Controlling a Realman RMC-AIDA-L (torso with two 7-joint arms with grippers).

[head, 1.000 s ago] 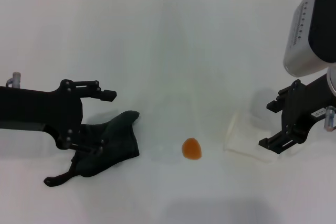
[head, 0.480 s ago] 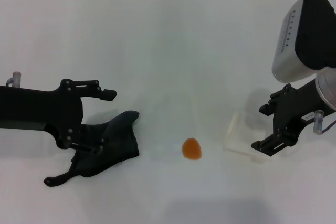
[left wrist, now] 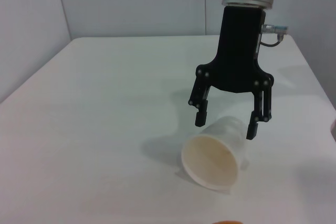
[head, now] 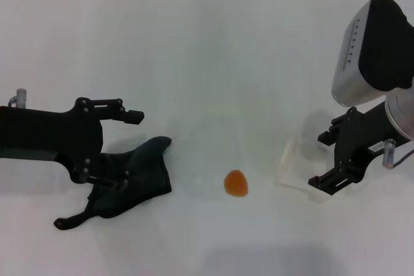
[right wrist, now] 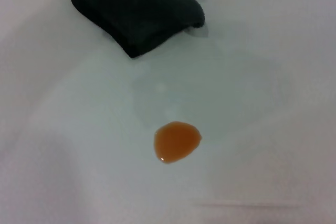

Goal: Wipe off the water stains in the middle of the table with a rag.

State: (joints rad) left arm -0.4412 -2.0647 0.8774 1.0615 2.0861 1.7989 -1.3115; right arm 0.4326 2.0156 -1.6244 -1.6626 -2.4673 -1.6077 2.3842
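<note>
Nothing is wiped yet: the orange water stain (head: 236,183) sits untouched mid-table (head: 213,63). My left gripper (head: 113,150) is spread wide over the dark rag (head: 136,176) (not yet gripping it). My right gripper (head: 326,159), fingers apart, straddles a tipped cup (left wrist: 215,148).

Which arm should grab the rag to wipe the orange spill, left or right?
Left. The left hand is open right over the rag, on the same side of the orange stain. The right hand sits across the spill, open astride the tipped cup.
</note>
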